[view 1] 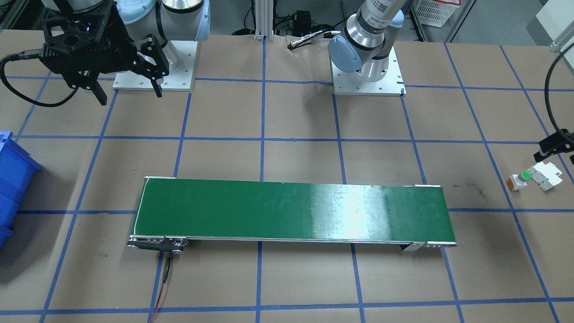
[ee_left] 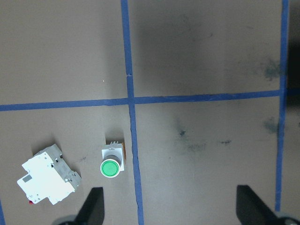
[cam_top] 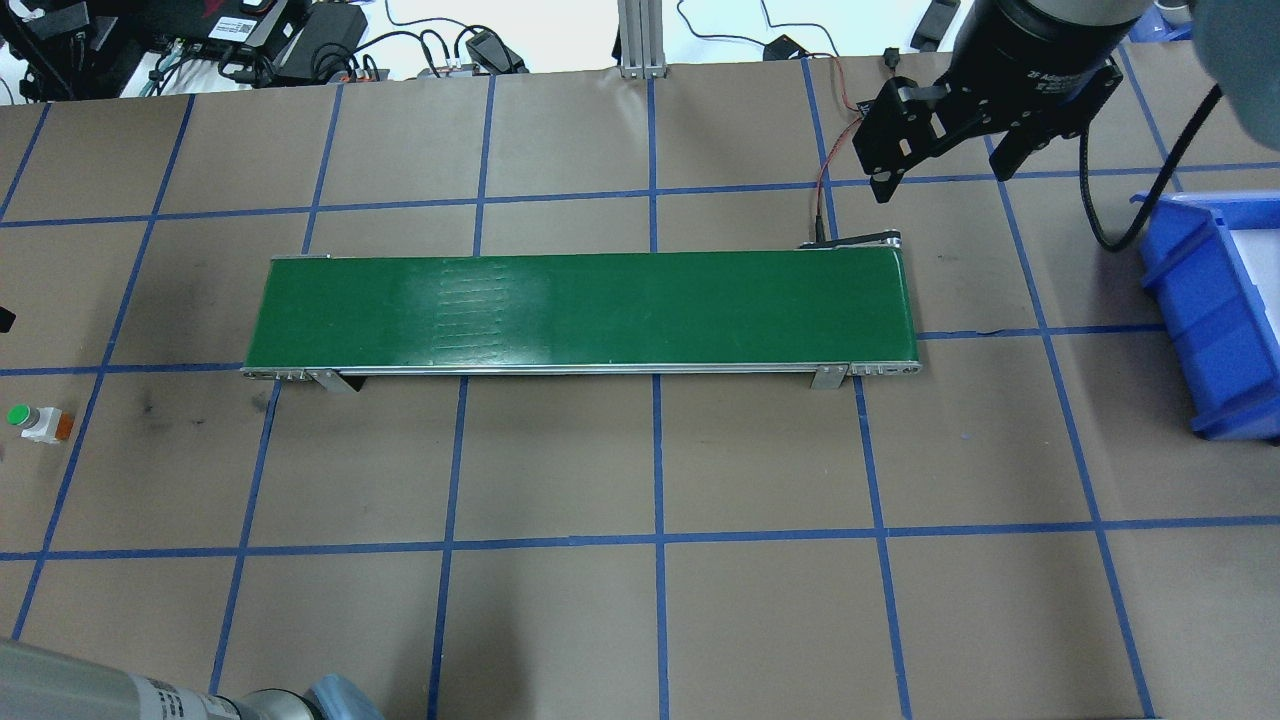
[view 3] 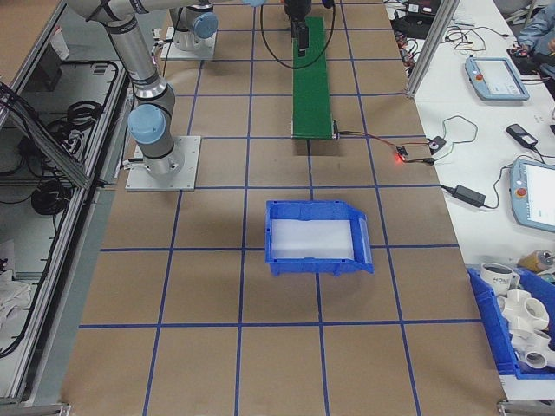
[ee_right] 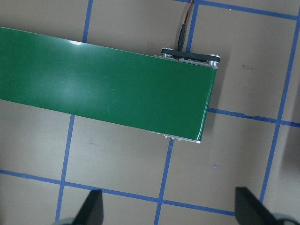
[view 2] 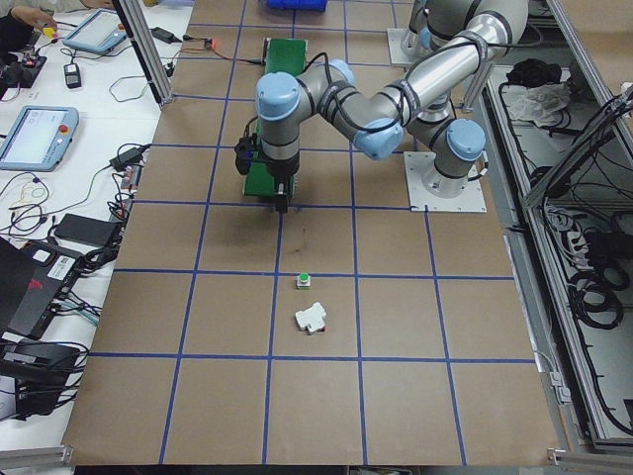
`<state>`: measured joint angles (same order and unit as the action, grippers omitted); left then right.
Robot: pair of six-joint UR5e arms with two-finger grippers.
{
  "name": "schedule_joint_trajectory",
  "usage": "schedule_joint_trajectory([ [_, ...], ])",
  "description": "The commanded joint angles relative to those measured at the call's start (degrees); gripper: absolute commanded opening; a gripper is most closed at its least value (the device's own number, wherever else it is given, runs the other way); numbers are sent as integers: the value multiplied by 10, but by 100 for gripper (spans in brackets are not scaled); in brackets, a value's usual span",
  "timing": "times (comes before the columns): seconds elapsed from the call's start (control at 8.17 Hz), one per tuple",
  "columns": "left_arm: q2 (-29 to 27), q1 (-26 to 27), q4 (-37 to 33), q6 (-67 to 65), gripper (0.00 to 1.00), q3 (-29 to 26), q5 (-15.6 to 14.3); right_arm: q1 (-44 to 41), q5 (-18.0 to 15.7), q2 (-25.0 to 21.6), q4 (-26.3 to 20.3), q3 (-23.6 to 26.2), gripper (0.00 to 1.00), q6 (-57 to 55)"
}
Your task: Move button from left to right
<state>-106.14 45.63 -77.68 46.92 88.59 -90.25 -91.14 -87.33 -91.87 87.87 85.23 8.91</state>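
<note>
Front view: small green-capped push-button on a white body lies on the table's left end, beside a white breaker block; untouched
Left wrist: left gripper spread wide, empty; shift over cap, then descend
Right wrist: right gripper wide, empty above green conveyor belt

We have six views. The overhead one looks forward and down from behind the robot; the front one faces it from across the table. Both share the conveyor belt, as do the two end cameras looking along the table. Each wrist camera looks straight down, close: the left one over the button at 7 o'clock, the right one over the belt's end.
</note>
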Motion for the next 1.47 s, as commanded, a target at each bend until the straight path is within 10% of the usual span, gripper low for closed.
schedule_joint_trajectory([
  [0.0,-68,-19,83,25,100,40,-11,0,-2,0,-2,1,100,3],
  [0.37,-93,-21,169,23,100,98,-69,0,-2,0,-5,5,100,-1],
  [1.22,-136,-49,193,34,100,99,-70,0,-2,6,1,14,100,-4],
  [1.35,-138,-49,194,32,82,99,-70,0,-3,6,1,14,100,-4],
])
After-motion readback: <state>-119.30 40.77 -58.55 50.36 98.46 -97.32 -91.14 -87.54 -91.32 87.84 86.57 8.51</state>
